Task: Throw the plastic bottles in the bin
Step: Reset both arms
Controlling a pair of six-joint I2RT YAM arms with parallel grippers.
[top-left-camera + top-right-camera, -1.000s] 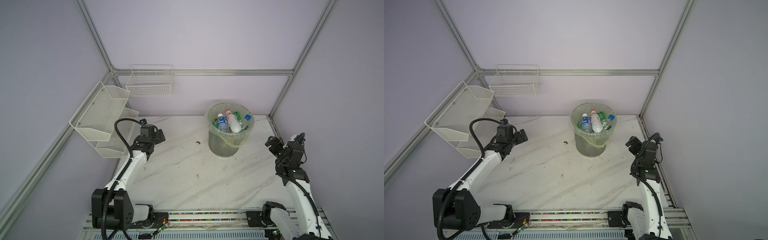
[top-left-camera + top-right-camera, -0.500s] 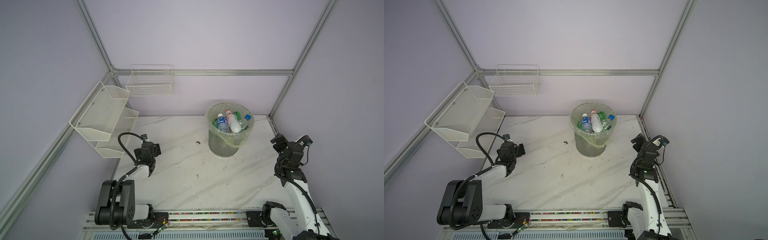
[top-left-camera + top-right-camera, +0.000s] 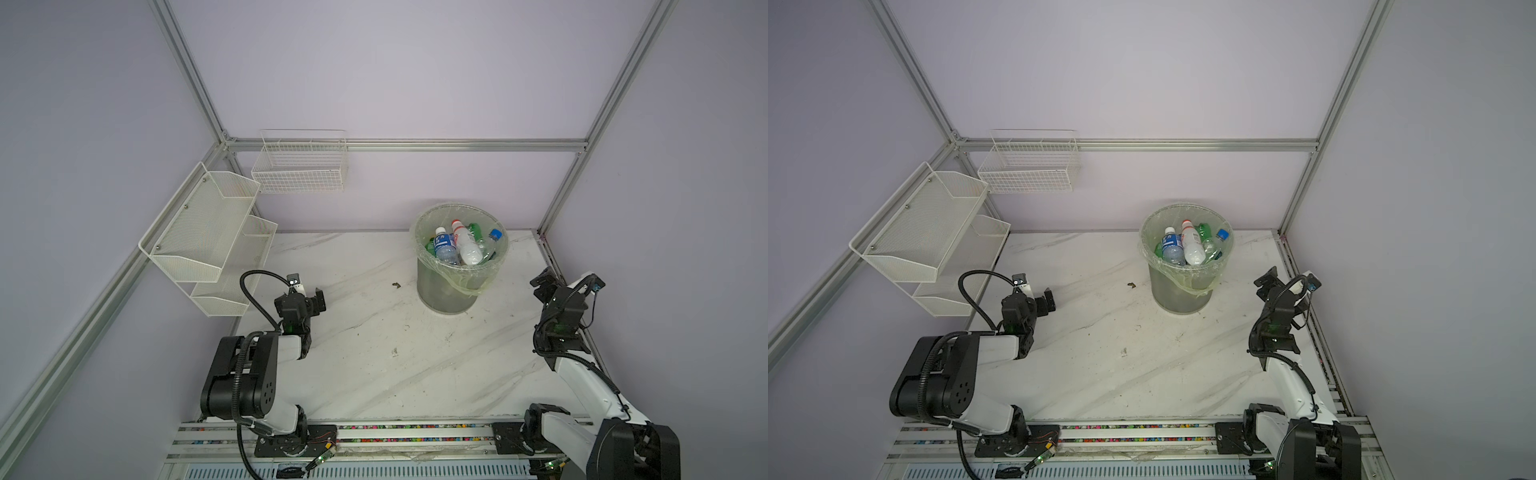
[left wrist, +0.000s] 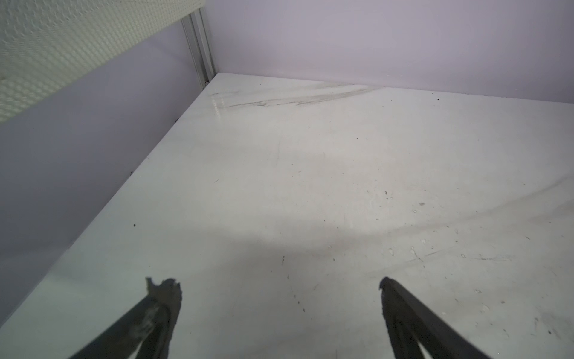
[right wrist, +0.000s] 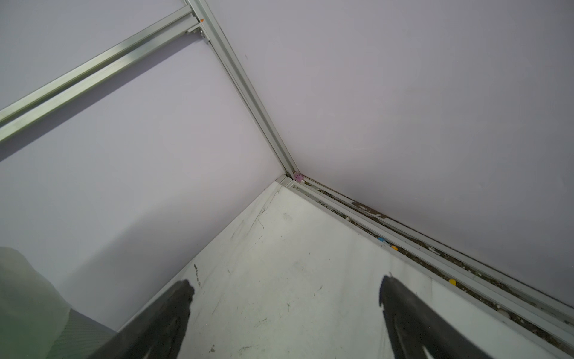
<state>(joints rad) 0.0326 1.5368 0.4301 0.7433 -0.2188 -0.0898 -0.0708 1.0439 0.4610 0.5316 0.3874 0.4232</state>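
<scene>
Inside the bin (image 3: 444,291), bottles (image 3: 467,249) appear in both top views only.

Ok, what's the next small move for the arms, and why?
Probably just retreat to the rest pose: the bottles all seem to lie in the bin, none shows on the table, and the left gripper and right gripper are open and hold nothing.

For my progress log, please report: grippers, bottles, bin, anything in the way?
Left gripper open, empty. Right gripper open, empty. Bottles in bin, none seen on table. Nothing in the way.
</scene>
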